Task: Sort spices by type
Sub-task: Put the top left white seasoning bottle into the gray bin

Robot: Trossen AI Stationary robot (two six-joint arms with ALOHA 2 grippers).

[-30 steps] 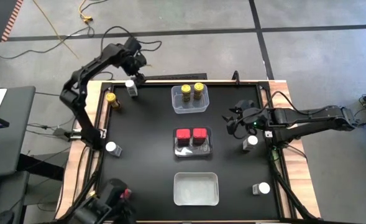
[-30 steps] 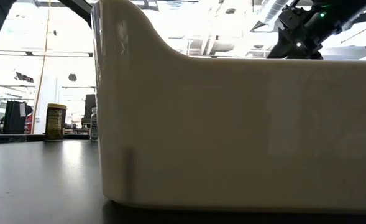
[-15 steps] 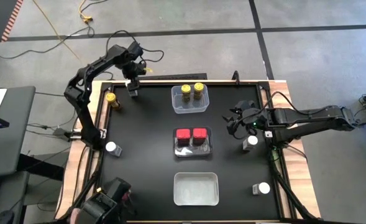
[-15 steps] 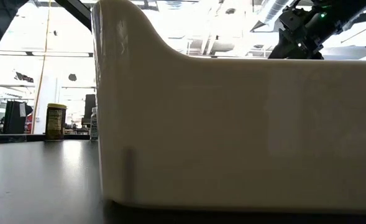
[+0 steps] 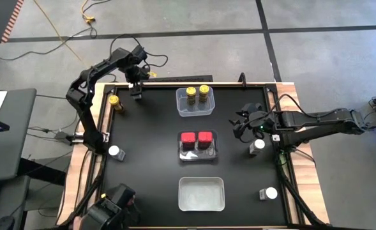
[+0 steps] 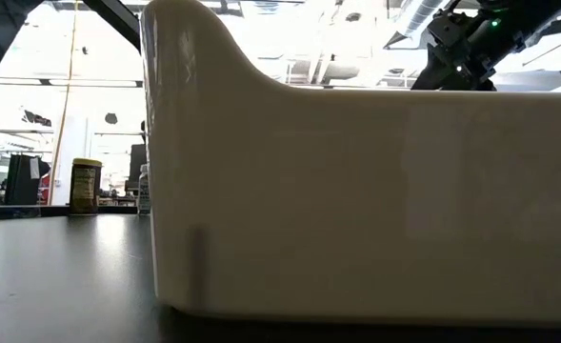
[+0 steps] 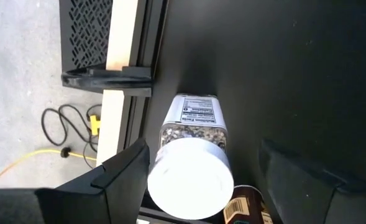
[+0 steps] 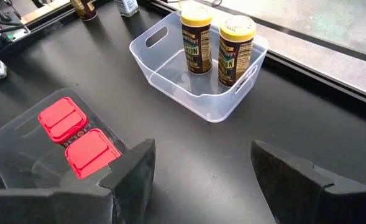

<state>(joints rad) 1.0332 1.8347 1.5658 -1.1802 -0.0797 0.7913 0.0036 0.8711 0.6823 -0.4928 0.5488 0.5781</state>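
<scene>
white-capped jar (image 7: 192,163) sits between open left pincer (image 7: 201,186), base hidden.

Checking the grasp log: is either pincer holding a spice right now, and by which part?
Neither. The left pincer is open, straddling a white-capped jar without visibly clamping it. The right pincer is open with nothing between its fingers, above the table.

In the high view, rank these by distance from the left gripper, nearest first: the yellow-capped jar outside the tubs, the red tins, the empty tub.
From the left gripper, open over a white-capped jar:
1. Yellow-capped jar, at the table's left edge.
2. Red tins, in the middle tub.
3. Empty tub, at the near edge.
</scene>
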